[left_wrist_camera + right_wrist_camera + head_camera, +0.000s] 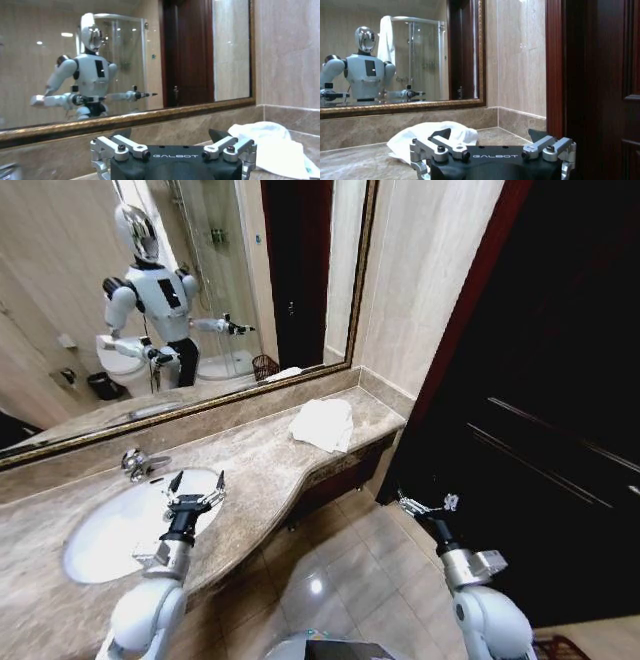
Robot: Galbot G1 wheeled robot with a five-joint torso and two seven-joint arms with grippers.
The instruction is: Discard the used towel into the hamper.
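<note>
Towel [322, 423] lies crumpled on surface [250, 460]; right claw [424, 505] and left claw [196, 492], both spread empty, should pinch its bunched centre.

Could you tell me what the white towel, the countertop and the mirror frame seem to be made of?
The crumpled white towel looks like soft terry cloth, matte and folded. The beige countertop appears to be polished, veined marble or similar stone. The dark gold-edged mirror frame looks like varnished wood, though that is uncertain.
</note>
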